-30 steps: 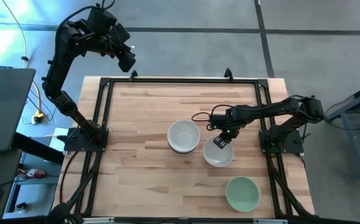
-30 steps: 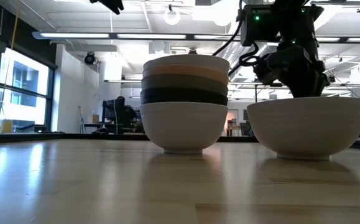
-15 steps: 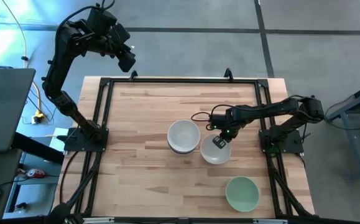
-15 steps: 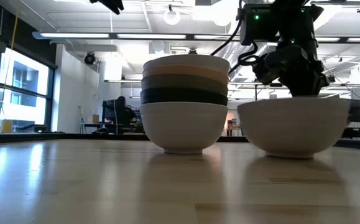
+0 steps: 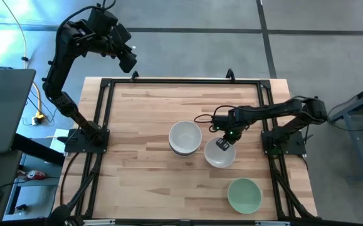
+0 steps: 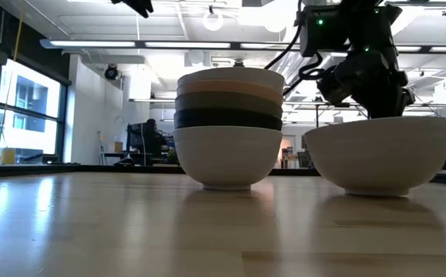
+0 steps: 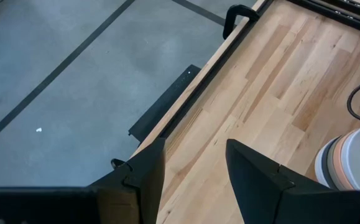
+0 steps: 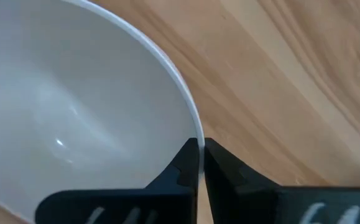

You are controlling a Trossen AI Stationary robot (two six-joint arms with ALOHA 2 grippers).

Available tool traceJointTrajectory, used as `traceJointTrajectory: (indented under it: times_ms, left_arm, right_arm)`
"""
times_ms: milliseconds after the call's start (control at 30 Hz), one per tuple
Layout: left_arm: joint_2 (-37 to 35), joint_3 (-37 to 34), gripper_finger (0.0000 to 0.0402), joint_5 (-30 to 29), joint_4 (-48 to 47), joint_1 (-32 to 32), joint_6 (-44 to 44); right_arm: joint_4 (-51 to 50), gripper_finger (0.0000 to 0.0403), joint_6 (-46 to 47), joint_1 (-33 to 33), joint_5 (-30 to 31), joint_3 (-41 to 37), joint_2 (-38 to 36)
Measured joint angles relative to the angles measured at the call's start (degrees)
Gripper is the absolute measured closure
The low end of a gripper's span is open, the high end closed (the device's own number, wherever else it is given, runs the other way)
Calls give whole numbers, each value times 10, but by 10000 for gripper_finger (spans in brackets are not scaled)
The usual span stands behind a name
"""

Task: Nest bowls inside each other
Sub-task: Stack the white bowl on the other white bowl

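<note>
A stack of nested bowls [image 5: 185, 137] stands mid-table with a white bowl on top. In the low view the stack [image 6: 229, 131] shows white, black, olive-grey and peach rims. Just right of it sits a single white bowl [image 5: 219, 154], also in the low view [image 6: 377, 154]. My right gripper [image 5: 222, 143] is shut on its rim. A pale green bowl [image 5: 244, 194] rests on its foot near the front right. My left gripper [image 5: 130, 63] hangs open, high over the table's far left corner, and is also in its own wrist view [image 7: 195, 168]. My right gripper pinches the white bowl's rim [image 8: 192, 127] at its far side, one finger inside the bowl and one outside. The fingers come from above, pointing down. The bowl sits low at the table, slightly tilted, with one side of its rim [image 6: 438, 119] higher.
A black metal frame [image 5: 106, 113] runs along the table's edges. Bare wood lies to the left of the stack and along the far side. A cable [image 5: 203, 117] loops by the right arm's wrist.
The white bowl slid a little toward the stack and then back toward the table's right. It now sits slightly tilted where it stood level before. My right gripper stayed at its rim throughout.
</note>
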Motion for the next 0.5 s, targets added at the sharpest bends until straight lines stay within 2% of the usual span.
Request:
traceJointTrajectory:
  times_ms: [233,500]
  left_arm:
    - [0,0,245,0,0,0,4]
    - [0,0,245,0,0,0,5]
  right_arm:
    - [-48,402,1,-4,-3,25,-30]
    - [-132,403,-5,-22,1,110,-53]
